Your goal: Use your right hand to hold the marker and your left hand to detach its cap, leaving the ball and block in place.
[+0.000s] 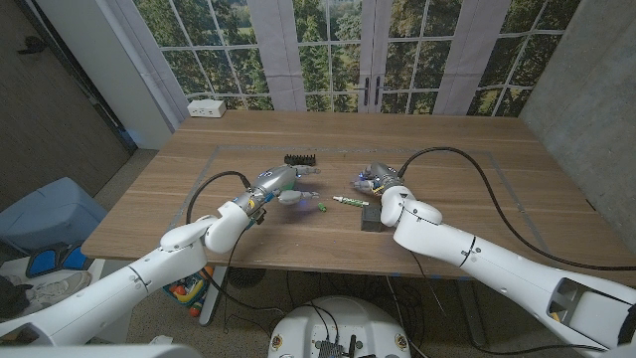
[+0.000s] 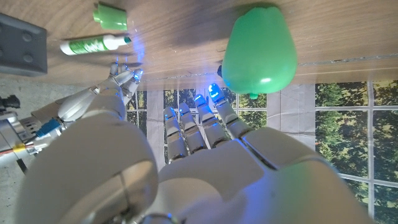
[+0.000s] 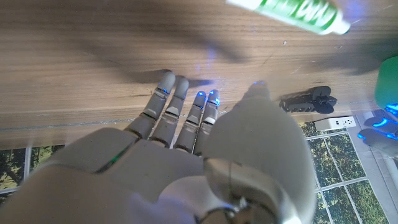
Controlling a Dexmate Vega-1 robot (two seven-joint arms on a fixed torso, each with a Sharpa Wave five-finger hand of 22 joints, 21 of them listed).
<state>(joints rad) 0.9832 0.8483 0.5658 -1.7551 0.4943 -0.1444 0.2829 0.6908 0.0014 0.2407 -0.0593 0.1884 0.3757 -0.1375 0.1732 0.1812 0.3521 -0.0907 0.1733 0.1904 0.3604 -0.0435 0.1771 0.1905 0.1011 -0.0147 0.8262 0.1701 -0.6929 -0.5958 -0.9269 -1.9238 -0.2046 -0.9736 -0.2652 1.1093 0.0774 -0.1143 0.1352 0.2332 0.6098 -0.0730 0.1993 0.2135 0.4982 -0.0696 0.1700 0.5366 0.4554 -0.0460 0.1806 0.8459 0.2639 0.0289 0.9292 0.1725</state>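
left wrist: cap (image 2: 111, 15) off marker (image 2: 93, 45) | both hands' fingers spread, empty

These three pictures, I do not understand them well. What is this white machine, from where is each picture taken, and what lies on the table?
The machine is a robot with two white arms, each ending in a hand with fingers. The wide picture looks down from its head: the left hand and the right hand reach over a wooden table. The other two pictures come from cameras on the wrists, looking along each hand's palm, so the scene appears turned.

On the table lie a marker with a green and white body, its green cap already off beside it, a green ball, a dark block and a black comb-like piece. Neither hand holds anything; both have their fingers apart.
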